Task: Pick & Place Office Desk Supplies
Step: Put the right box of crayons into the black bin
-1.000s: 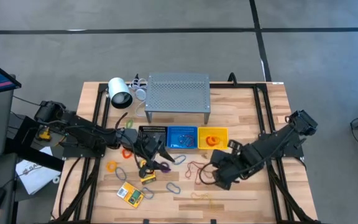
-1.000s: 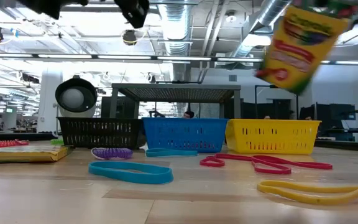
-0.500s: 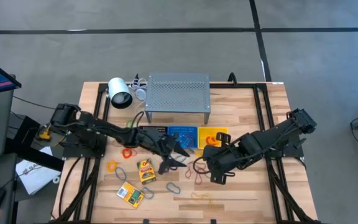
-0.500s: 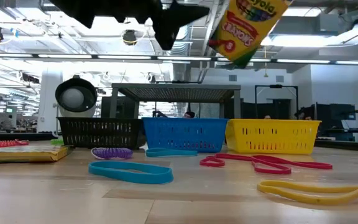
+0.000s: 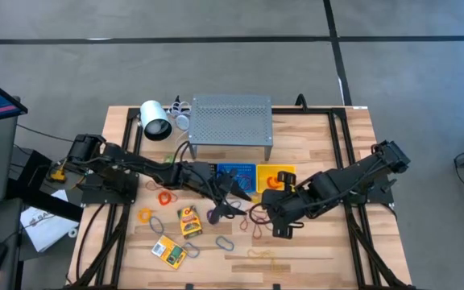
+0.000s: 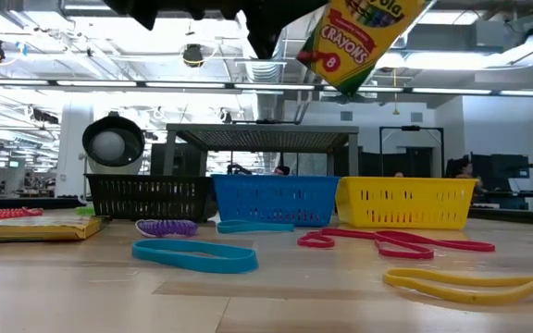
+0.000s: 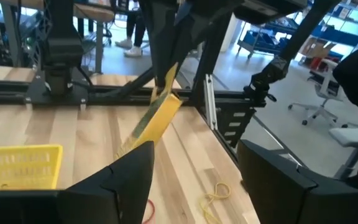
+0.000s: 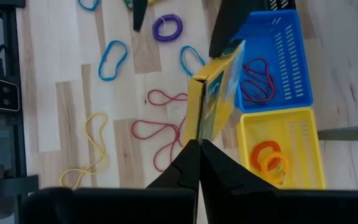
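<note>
the right hand (image 8: 199, 142) pinches the crayon pack (image 8: 215, 99) aloft; the left hand (image 7: 194, 168), fingers spread, waits beside it; next, probably a handover over the blue basket (image 5: 236, 178).

Since a second ago the left claw (image 5: 230, 201) has reached from near the black basket (image 5: 197, 171) toward the right claw (image 8: 199, 144) and spread its fingers wider. The right claw has carried the Crayola crayon pack (image 6: 359, 39) toward the left claw, and the pack now hangs just beyond the left fingertips.
</note>
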Available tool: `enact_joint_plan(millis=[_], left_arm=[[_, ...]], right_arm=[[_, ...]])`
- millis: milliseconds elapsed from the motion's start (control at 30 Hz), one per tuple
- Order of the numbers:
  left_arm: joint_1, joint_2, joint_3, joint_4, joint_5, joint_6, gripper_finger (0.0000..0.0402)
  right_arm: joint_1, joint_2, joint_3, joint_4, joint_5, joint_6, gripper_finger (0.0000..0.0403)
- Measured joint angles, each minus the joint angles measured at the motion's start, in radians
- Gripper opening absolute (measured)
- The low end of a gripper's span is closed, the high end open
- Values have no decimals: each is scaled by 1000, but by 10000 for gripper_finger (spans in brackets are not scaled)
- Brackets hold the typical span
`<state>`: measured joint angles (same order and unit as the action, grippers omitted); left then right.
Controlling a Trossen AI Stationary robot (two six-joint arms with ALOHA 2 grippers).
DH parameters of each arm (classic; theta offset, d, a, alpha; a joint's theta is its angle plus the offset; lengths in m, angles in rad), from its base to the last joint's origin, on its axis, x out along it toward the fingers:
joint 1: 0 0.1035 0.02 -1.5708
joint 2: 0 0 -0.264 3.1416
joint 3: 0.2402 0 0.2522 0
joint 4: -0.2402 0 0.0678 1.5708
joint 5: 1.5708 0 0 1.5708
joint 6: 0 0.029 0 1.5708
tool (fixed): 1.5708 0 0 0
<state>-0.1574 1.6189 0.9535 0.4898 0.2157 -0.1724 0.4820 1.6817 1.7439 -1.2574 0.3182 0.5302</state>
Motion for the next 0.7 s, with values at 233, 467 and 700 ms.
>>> enact_joint_plan(millis=[233, 467, 700], left_arm=[[2, 0, 3, -9, -36, 14, 227], [2, 0, 3, -19, -94, 43, 227], [2, 0, 3, -20, -142, 71, 227]], right_arm=[[-6, 0, 0, 21, -4, -18, 0], [-7, 0, 0, 25, -4, -18, 0], [-7, 0, 0, 29, -4, -18, 0]])
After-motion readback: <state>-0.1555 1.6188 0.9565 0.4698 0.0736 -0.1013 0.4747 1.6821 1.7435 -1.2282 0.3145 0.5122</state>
